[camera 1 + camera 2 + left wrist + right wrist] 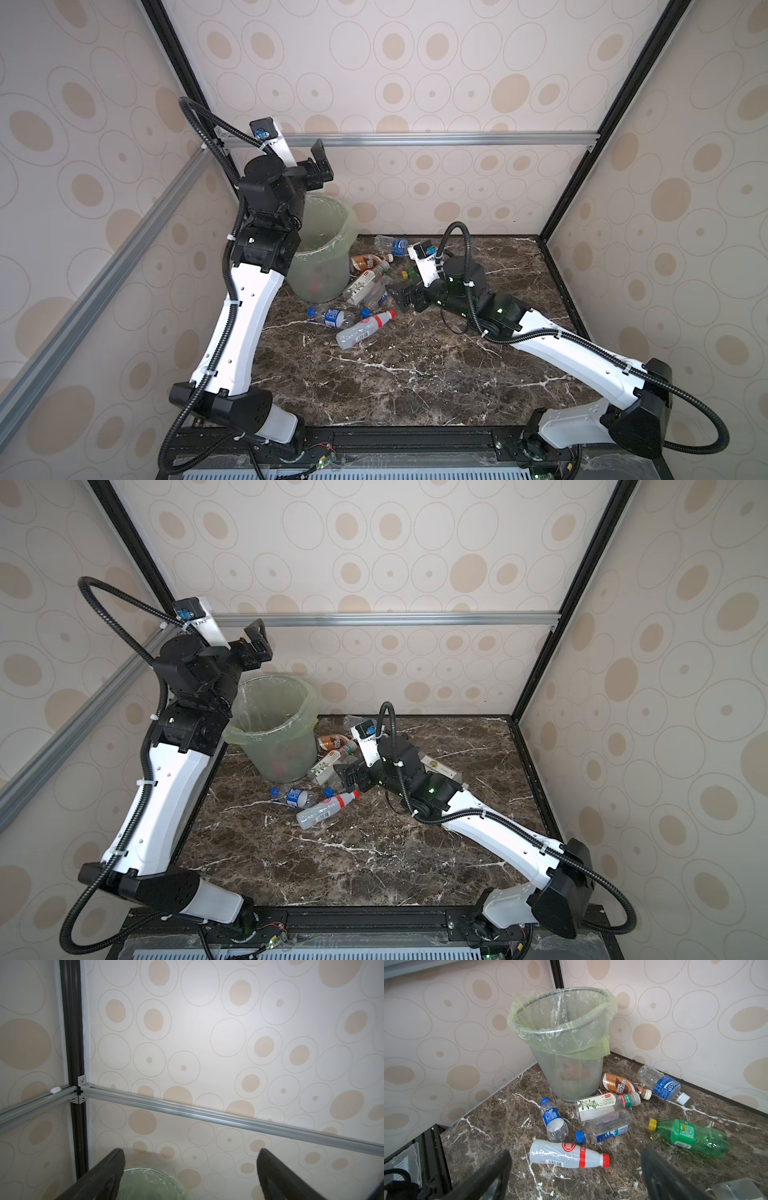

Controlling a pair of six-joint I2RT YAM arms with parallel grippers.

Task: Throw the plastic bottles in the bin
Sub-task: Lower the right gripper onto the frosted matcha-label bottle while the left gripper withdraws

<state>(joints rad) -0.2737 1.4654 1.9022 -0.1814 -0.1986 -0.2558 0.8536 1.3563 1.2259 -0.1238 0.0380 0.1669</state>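
The bin [328, 253] [274, 729] [562, 1043], a pale green lined bucket, stands at the table's back left. My left gripper [322, 163] [258, 640] [191, 1153] hangs open and empty high above the bin's rim [149, 1178]. Several plastic bottles lie beside the bin: a white one with a red cap [566, 1156] [365, 328], a small blue-labelled one [553, 1124] [332, 318], a brown one [618, 1084] and a green one [691, 1136]. My right gripper [401, 297] [347, 777] [575, 1153] is open well above the table, right of the pile, with the red-capped bottle ahead of its jaws.
Patterned walls close in the back and sides, with an aluminium rail [187, 1109] above bin height. A clear bottle with a pale label [440, 767] lies under my right arm. Dim coloured shapes [316, 284] show through the bin wall.
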